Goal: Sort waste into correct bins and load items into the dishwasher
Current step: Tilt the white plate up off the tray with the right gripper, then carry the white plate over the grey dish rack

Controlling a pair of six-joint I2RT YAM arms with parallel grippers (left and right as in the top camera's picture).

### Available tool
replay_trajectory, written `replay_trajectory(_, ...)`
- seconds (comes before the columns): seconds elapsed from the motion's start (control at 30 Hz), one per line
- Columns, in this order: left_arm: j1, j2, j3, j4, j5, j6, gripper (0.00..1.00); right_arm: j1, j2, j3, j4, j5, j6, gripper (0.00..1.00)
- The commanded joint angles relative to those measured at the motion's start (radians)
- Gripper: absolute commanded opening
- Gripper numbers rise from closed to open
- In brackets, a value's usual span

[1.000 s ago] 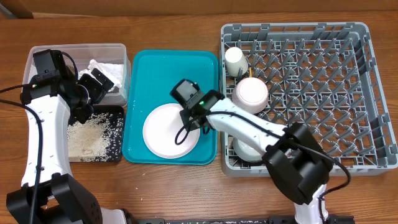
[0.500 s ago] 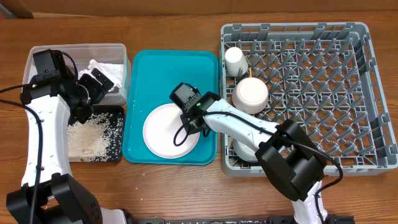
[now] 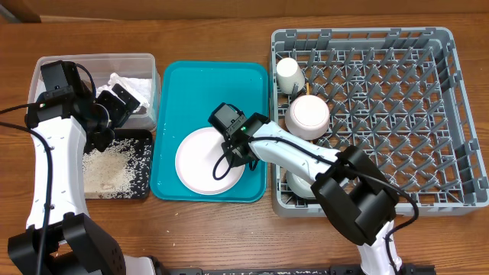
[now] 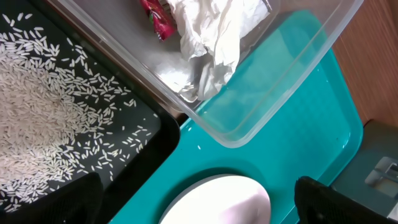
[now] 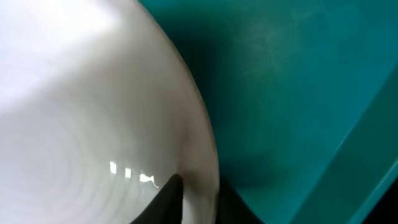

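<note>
The pale pink plate (image 3: 200, 164) lies in the teal tray (image 3: 214, 84). My right gripper (image 3: 234, 150) is at the plate's right rim. In the right wrist view its fingers (image 5: 199, 194) pinch the rim of the plate (image 5: 74, 124), one finger on top and one outside. My left gripper (image 3: 118, 107) hangs open and empty over the border between the clear tub (image 3: 92, 58) and the black tray (image 3: 142, 164). The tub holds white napkins (image 4: 211, 31) and a red wrapper (image 4: 155, 15). Rice (image 3: 107, 168) lies in the black tray. Chopsticks are out of view.
The grey dish rack (image 3: 451, 114) stands at the right, holding a cream cup (image 3: 290, 74), a white bowl (image 3: 307, 114) and a second bowl (image 3: 302, 183) partly under my right arm. The teal tray's raised rim (image 5: 348, 162) is just right of the plate.
My right gripper has shifted slightly down onto the plate's rim. The left arm has not moved.
</note>
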Motion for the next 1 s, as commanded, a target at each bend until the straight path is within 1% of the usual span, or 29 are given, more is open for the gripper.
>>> replay_trajectory(0.0, -0.006, -0.009, 0.017, 0.001, -0.006, 0.016, 1.00, 0.003, 0.017, -0.006, 0.005, -0.002, 0.010, 0.14)
replay_trajectory(0.03, -0.006, -0.009, 0.017, 0.001, -0.006, 0.016, 1.00, 0.003, 0.017, -0.006, 0.005, -0.002, 0.010, 0.08)
replay_trajectory(0.07, -0.006, -0.009, 0.017, 0.001, -0.006, 0.016, 1.00, 0.003, 0.017, -0.005, 0.005, -0.002, 0.010, 0.04)
replay_trajectory(0.27, -0.006, -0.009, 0.017, 0.001, -0.006, 0.016, 1.00, 0.000, 0.007, 0.047, -0.029, 0.000, 0.001, 0.04)
replay_trajectory(0.4, -0.006, -0.009, 0.017, 0.001, -0.006, 0.016, 1.00, -0.024, -0.049, 0.195, -0.140, 0.008, -0.010, 0.04)
replay_trajectory(0.47, -0.006, -0.009, 0.017, 0.001, -0.006, 0.016, 1.00, -0.035, -0.082, 0.267, -0.183, 0.055, -0.010, 0.04)
replay_trajectory(0.53, -0.006, -0.009, 0.017, 0.001, -0.006, 0.016, 1.00, -0.043, -0.117, 0.331, -0.221, 0.145, -0.010, 0.04)
replay_trajectory(0.6, -0.006, -0.009, 0.017, 0.001, -0.006, 0.016, 1.00, -0.050, -0.156, 0.389, -0.262, 0.284, -0.010, 0.04)
replay_trajectory(0.7, -0.006, -0.009, 0.017, 0.001, -0.006, 0.016, 1.00, -0.062, -0.228, 0.445, -0.324, 0.563, -0.010, 0.04)
replay_trajectory(0.8, -0.006, -0.009, 0.017, 0.001, -0.006, 0.016, 1.00, -0.090, -0.304, 0.447, -0.376, 0.795, -0.010, 0.04)
replay_trajectory(0.87, -0.006, -0.009, 0.017, 0.001, -0.006, 0.016, 1.00, -0.120, -0.328, 0.447, -0.413, 0.880, -0.010, 0.04)
replay_trajectory(0.97, -0.006, -0.009, 0.017, 0.001, -0.006, 0.016, 1.00, -0.184, -0.340, 0.447, -0.465, 0.955, -0.010, 0.04)
